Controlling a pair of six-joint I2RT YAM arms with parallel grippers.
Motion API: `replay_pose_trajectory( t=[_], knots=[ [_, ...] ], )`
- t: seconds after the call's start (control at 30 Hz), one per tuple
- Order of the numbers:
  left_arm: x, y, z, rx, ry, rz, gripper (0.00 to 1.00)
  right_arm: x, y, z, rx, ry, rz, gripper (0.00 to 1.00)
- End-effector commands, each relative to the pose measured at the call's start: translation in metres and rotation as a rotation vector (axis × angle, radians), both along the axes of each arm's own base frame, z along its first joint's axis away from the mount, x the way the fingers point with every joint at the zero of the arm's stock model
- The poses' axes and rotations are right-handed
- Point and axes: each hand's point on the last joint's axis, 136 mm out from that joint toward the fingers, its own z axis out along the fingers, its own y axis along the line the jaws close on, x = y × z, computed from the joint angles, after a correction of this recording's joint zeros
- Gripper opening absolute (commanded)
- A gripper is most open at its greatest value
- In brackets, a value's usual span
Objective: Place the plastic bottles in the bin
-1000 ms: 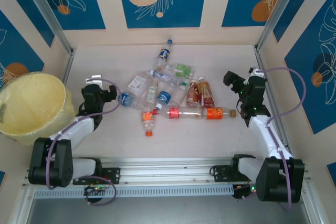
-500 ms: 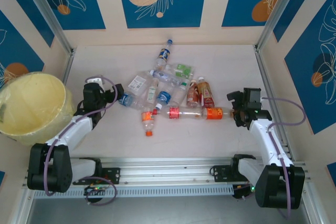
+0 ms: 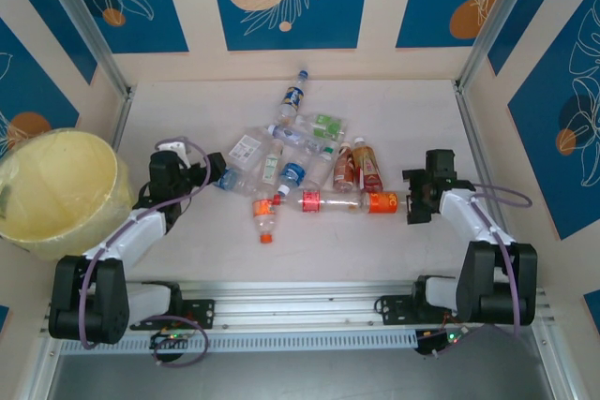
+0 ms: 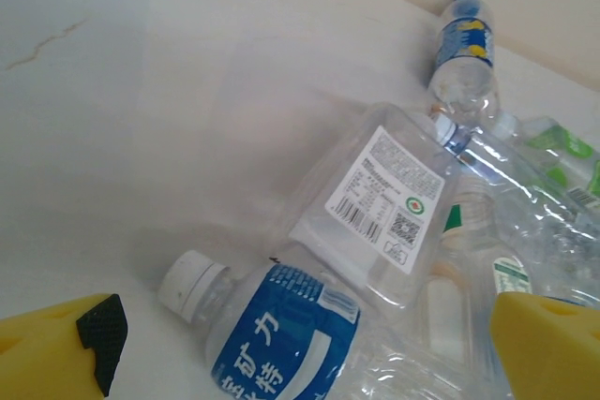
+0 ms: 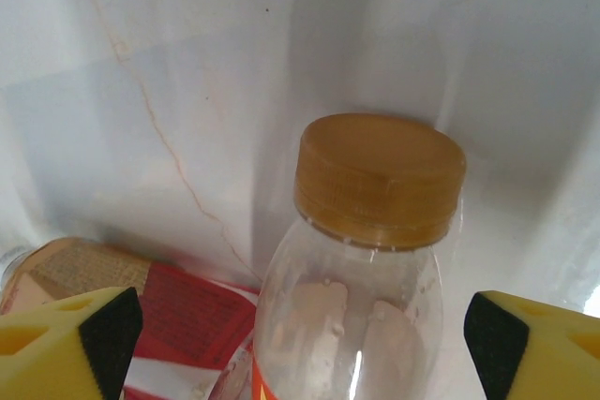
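Over the last second the right gripper [image 3: 415, 201] has swung down and in from the side wall. It now sits low at the cap end of the orange-label bottle [image 3: 380, 201] lying on the table [image 3: 403, 119]. On its wrist cam the jaws are spread wide, one in each bottom corner. The bottle's tan cap [image 5: 380, 180] and neck are between them, not pinched. The left gripper [image 3: 212, 173] has crept a bit toward the pile too. It's also released, jaws wide apart on either side of the blue-label bottle [image 4: 281, 339] with the white cap [image 4: 192, 283], at the left edge of the heap. The other plastic bottles [image 3: 300, 152] lie jumbled mid-table, with a lone bottle [image 3: 294, 96] off toward the back wall. The bin [image 3: 56, 231] stands at the far left, well apart from the pile.
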Motion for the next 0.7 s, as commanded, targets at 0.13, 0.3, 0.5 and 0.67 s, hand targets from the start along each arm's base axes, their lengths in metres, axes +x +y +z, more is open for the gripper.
replay_pose_trajectory(
  t=[0.13,0.3,0.5,0.67],
  knots=[
    [0.004,-0.039,0.020,-0.042,-0.040,-0.082,1.00,0.003,0.005,-0.020,0.044,0.040,-0.038,0.84],
    [0.004,-0.068,0.031,-0.015,-0.063,-0.137,1.00,0.006,0.003,-0.029,0.015,0.015,-0.015,0.73],
    [0.003,-0.102,0.040,-0.027,-0.076,-0.238,1.00,0.004,-0.005,-0.029,-0.048,-0.044,0.015,0.53],
    [0.001,-0.126,0.045,-0.082,-0.066,-0.352,1.00,-0.006,-0.023,-0.014,-0.171,-0.081,0.012,0.42]
  ],
)
